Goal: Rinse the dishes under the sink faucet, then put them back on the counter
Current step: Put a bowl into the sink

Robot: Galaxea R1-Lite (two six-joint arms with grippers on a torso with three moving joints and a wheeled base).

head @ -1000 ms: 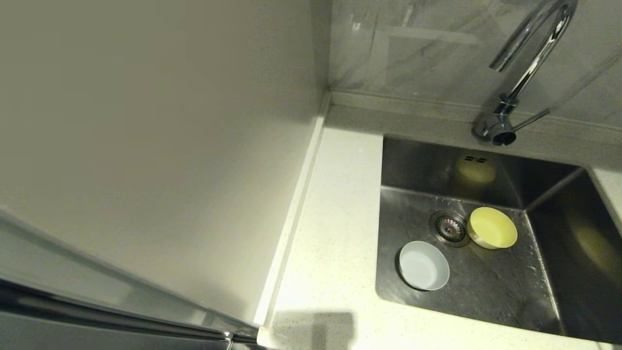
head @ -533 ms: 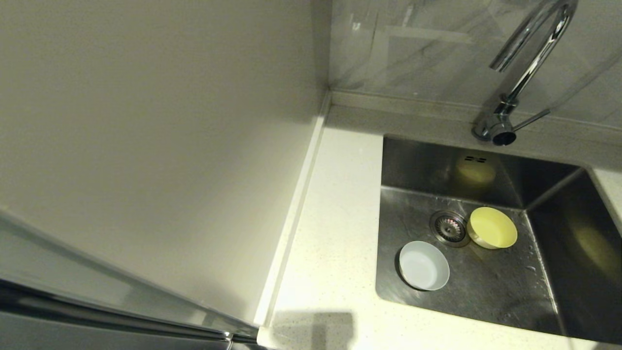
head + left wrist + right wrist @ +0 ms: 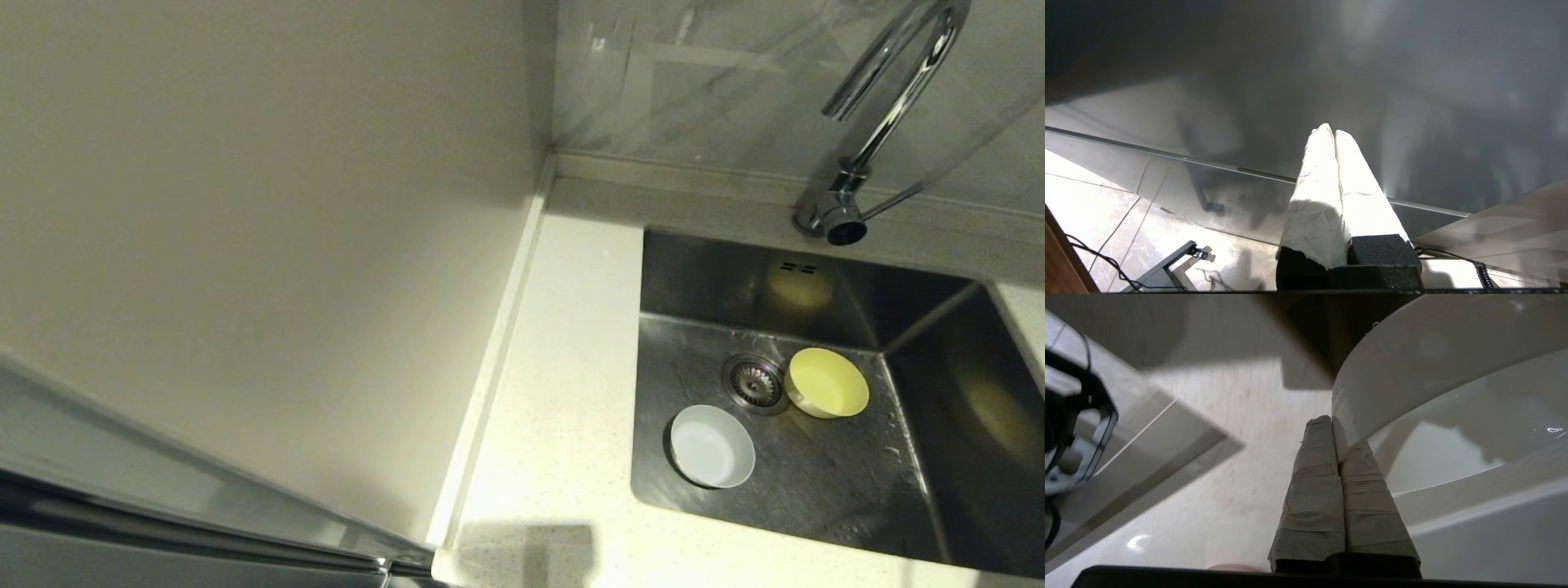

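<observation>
Two bowls sit in the sink (image 3: 816, 482), a third pinched by the right fingers.

The yellow bowl (image 3: 827, 382) touches the drain strainer (image 3: 755, 382) near the basin's back wall; the pale blue-grey bowl (image 3: 712, 447) lies by the basin's left wall, away from the faucet (image 3: 878, 122) set behind the bench (image 3: 555, 392). The right gripper (image 3: 1333, 421) is clamped on the white bowl (image 3: 1412, 375) rim. The left gripper (image 3: 1330, 131), away from the bench, has fingers pressed together, empty.

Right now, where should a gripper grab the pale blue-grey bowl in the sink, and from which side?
The pale blue-grey bowl sits upright close to the left sink wall. Probably pinch its thin rim from above, on the edge toward the drain strainer, where there is room. The right gripper holds the white bowl.
</observation>
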